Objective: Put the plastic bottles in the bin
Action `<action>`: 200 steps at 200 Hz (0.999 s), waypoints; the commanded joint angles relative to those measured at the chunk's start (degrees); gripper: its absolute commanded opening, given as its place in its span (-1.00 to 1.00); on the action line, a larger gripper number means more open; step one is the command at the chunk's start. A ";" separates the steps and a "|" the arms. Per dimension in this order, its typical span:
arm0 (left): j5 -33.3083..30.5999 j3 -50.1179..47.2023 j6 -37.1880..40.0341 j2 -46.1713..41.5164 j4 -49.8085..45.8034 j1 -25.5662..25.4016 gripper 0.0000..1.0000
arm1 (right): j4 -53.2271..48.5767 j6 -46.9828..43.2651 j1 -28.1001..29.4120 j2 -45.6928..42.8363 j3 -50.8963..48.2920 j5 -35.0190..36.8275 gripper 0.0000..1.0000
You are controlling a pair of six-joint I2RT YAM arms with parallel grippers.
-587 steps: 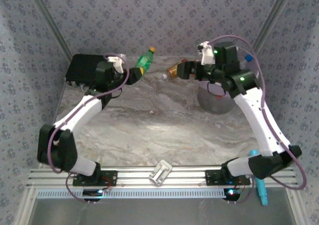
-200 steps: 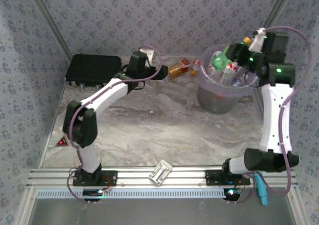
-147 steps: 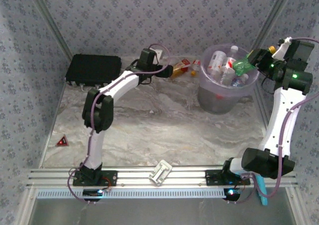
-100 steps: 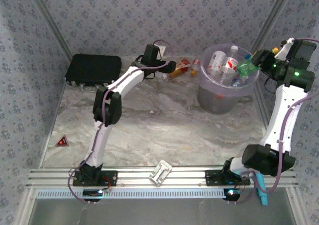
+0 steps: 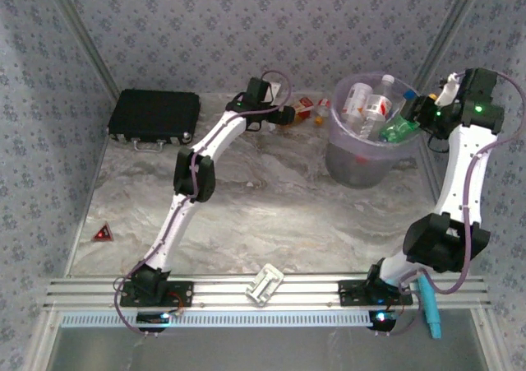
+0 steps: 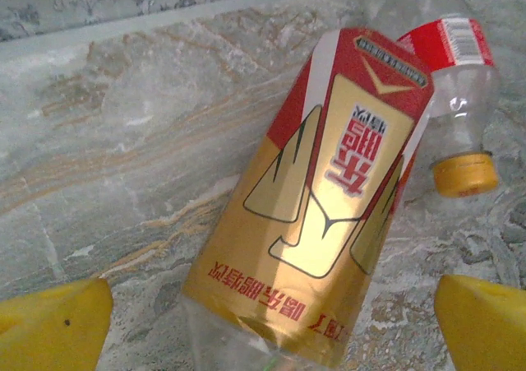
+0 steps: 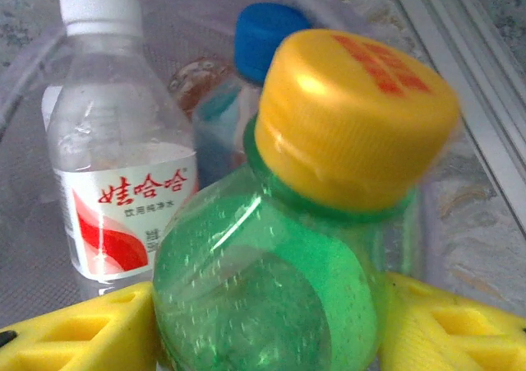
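Green bottle (image 7: 263, 289) pinched in right end effector (image 7: 263, 338), left end effector (image 6: 267, 326) spread, marble tabletop (image 5: 246, 198), floral walls (image 5: 246, 25)

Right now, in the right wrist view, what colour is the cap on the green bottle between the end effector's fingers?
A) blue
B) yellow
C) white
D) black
B: the green bottle gripped by the right end effector wears a yellow cap; the blue cap and white cap belong to bottles behind it.

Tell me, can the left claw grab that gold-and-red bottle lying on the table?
Probably yes. The left claw is open and straddles the gold-and-red bottle, with nothing blocking it. An orange-capped bottle lies close beside it, though.
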 commanded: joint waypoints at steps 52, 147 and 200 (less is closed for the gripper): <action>3.26 2.21 -1.70 3.03 -1.39 1.20 1.00 | -7.94 -1.54 1.11 -0.97 3.65 -1.97 0.86; 5.25 2.46 -3.43 4.62 -0.11 1.64 0.99 | -2.65 0.80 5.32 2.76 4.96 3.96 0.32; 6.49 2.33 -3.39 4.66 -0.60 1.65 0.69 | -0.26 1.28 5.39 1.62 1.68 1.78 0.26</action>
